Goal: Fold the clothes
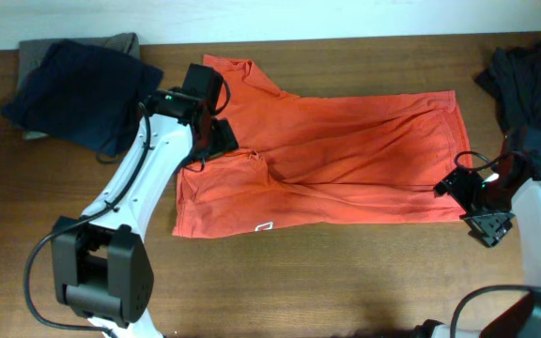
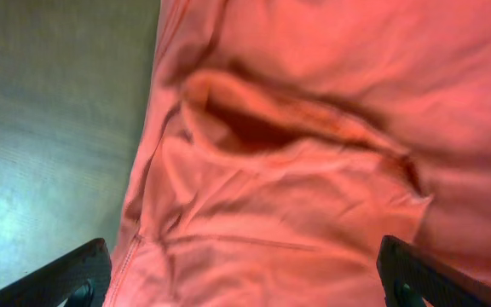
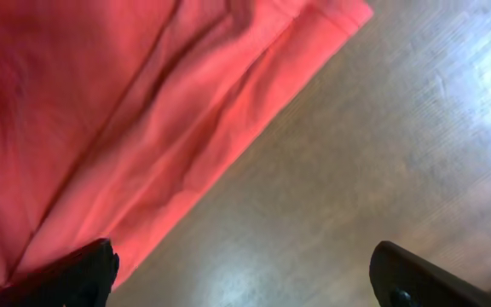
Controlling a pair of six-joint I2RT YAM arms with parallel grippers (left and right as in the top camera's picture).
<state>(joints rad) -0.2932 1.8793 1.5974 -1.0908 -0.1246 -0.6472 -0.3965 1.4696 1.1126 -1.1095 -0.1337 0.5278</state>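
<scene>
Shirt [image 1: 346, 155] lies spread; left tool [image 2: 245, 277], right tool [image 3: 245, 271] gape empty; overhead alone shows navy pile [image 1: 78, 80].

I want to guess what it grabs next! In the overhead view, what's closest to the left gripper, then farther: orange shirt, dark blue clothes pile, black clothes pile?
From the left gripper:
1. orange shirt, directly under it.
2. dark blue clothes pile, top-left corner.
3. black clothes pile, far top-right corner.

The wooden table [image 1: 346, 272] bears an orange T-shirt [image 1: 346, 160] and, seemingly, dark garments [image 1: 78, 84].
</scene>
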